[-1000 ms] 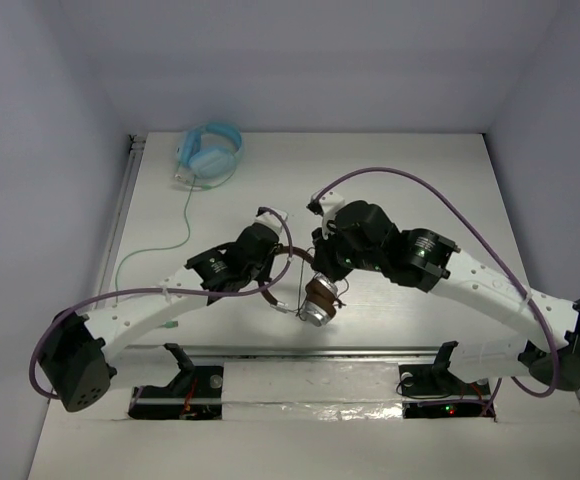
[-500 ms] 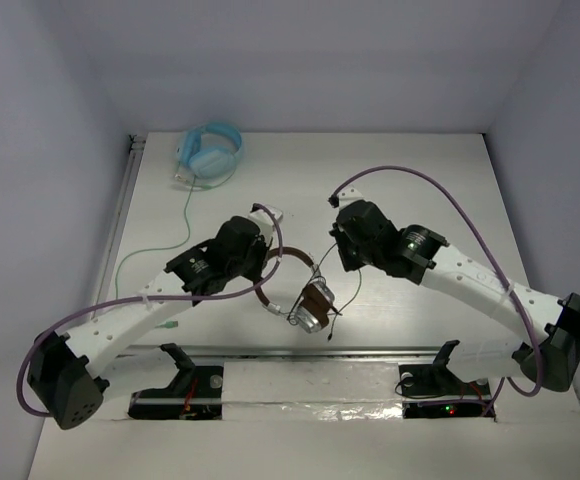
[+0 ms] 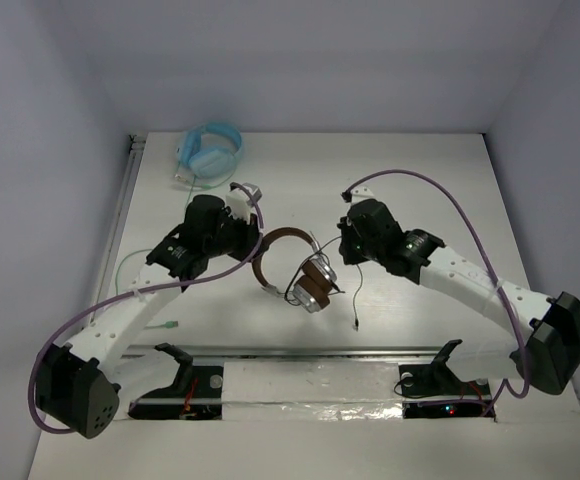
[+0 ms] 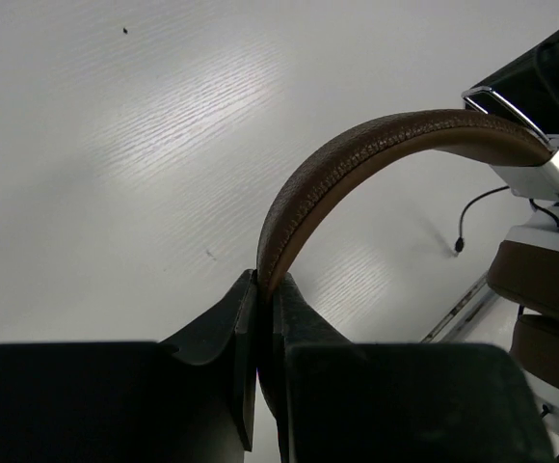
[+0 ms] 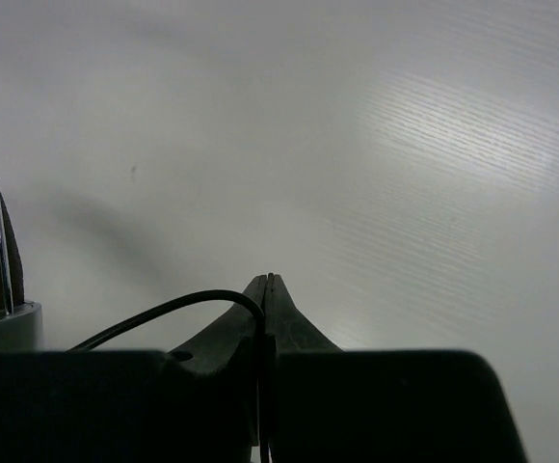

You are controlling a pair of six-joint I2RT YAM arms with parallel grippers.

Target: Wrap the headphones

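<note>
The headphones, with a brown headband and silver earcups, are in the middle of the table. My left gripper is shut on the headband's left end, and the band arches away from the gripper toward an earcup at the right edge. My right gripper sits just right of the earcups, shut on the thin black cable, which curls off left from the fingertips. The cable's free end trails toward the near edge.
Light blue headphones lie at the back left, their green cable running down the table's left side. A metal rail and two arm mounts line the near edge.
The left gripper has moved up and slightly back with the headband, swinging the headphones round. The right gripper has drawn back and to the right with the cable, whose end now trails lower.
</note>
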